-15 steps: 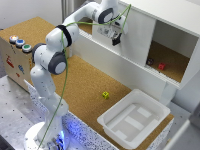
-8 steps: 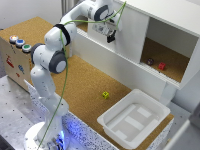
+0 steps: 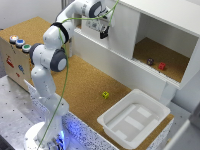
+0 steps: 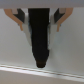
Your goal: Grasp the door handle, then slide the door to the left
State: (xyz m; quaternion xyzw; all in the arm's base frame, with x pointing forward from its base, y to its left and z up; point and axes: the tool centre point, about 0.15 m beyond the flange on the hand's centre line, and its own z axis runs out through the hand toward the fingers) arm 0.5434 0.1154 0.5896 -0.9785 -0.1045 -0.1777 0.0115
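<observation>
The door [image 3: 122, 35] is a plain white panel on the front of the white cabinet [image 3: 165, 15]. It covers the cabinet's left part in the exterior view; the opening shows to its right. My gripper [image 3: 104, 31] is pressed against the door's face. In the wrist view the black door handle [image 4: 40, 37] runs as a dark bar between my two fingers [image 4: 20, 17], which sit close against its sides. The gripper [image 4: 40, 27] is shut on the handle.
A red block [image 3: 161, 65] and a dark block [image 3: 150, 61] lie inside the open cabinet. A shallow white ridged tray [image 3: 107, 120] stands on the cork table, with a small yellow cube [image 3: 105, 94] near it. A wooden button box [image 3: 15, 55] stands at the exterior view's left.
The door has slid toward the exterior view's left with my gripper on its handle. The cabinet opening has grown wider.
</observation>
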